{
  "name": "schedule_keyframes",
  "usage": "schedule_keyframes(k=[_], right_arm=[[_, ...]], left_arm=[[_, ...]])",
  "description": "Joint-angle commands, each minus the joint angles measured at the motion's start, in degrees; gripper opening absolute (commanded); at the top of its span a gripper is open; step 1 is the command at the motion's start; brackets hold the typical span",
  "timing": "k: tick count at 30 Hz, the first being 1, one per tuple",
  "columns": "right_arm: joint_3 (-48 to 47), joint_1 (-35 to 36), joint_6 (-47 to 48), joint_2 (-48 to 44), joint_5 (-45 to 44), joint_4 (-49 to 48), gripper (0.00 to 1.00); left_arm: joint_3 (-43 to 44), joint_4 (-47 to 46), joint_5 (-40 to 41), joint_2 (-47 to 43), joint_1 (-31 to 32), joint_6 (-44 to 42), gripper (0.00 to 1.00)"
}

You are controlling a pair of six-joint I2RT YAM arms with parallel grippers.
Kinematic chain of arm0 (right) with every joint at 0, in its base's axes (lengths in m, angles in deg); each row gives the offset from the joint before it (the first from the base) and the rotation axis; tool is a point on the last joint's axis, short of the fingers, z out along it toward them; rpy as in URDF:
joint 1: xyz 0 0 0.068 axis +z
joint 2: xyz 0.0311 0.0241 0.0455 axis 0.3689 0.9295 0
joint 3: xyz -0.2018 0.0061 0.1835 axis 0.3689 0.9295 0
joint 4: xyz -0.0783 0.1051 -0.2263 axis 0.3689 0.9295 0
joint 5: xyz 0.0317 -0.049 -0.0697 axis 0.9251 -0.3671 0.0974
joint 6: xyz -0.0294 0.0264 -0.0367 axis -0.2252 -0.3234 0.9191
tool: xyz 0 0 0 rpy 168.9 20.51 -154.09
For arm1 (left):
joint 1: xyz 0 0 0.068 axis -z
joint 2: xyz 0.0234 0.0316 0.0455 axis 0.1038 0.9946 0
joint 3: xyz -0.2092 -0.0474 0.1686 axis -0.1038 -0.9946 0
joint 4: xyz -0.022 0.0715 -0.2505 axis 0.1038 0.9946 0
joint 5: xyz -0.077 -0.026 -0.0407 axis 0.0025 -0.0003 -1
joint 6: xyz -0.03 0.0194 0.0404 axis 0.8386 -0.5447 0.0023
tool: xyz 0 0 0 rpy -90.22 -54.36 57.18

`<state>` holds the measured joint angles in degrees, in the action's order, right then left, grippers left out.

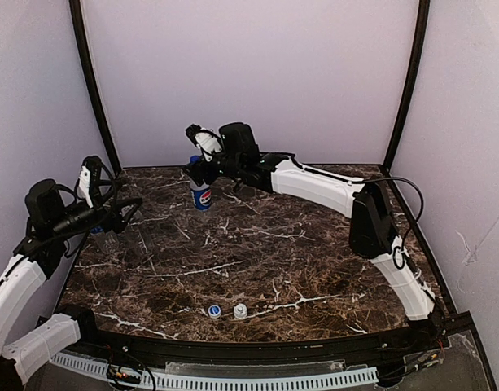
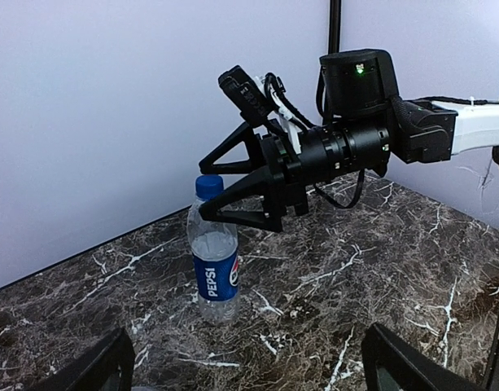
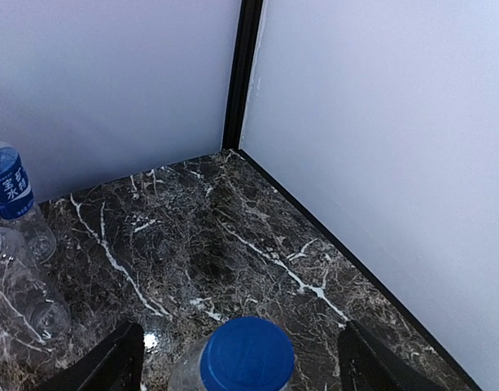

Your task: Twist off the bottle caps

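Straddling blue cap (image 2: pixel 209 186) of far Pepsi bottle (image 2: pixel 214 269): right gripper (image 2: pixel 204 189), jaws apart | left gripper (image 2: pixel 249 362): jaws apart

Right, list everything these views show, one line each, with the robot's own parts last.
Pepsi bottle: one, clear with a blue label, upright at the far left of the table.
Blue cap: one, plain blue, on the Pepsi bottle.
Banded bottle: one, clear with a blue band, table's left side.
Unlabelled bottle: one, clear, beside the banded bottle.
Blue-and-white cap: one, loose, near edge.
White cap: one, loose, right beside it.
Table: one, dark marble with white veins.
Walls: pale, all round.
Right hand: open, straddling the blue cap.
Left hand: open, empty.
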<state>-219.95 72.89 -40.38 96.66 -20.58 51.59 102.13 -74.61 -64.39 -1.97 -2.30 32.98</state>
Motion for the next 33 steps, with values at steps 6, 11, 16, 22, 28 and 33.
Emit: schedule_keyframes(k=[6,11,16,22,28,33], right_arm=[[-1.49,-1.18,-1.38,3.45,2.14,-4.72,0.47],[2.21,-1.15,-0.75,0.95,6.54,-5.78,0.24],[4.65,-1.2,-0.4,-1.25,8.81,-7.12,0.05],[6.19,-0.99,-3.07,-8.86,16.9,-3.07,0.0],[19.84,2.32,-5.47,-24.65,24.52,-3.66,0.0],[28.34,6.94,-7.18,-32.31,22.3,-6.94,0.0]], left_arm=[[-1.88,0.26,-0.9,-1.85,0.53,0.22,0.97],[-1.99,0.08,-1.36,-1.64,0.65,-0.17,0.97],[-2.3,0.01,-1.42,-1.44,0.65,-0.52,0.97],[-1.17,3.36,-1.91,-0.14,1.36,-2.87,0.96],[2.96,11.86,0.73,3.32,10.01,-12.35,0.99],[8.1,11.86,0.27,9.19,15.53,-12.4,0.99]])
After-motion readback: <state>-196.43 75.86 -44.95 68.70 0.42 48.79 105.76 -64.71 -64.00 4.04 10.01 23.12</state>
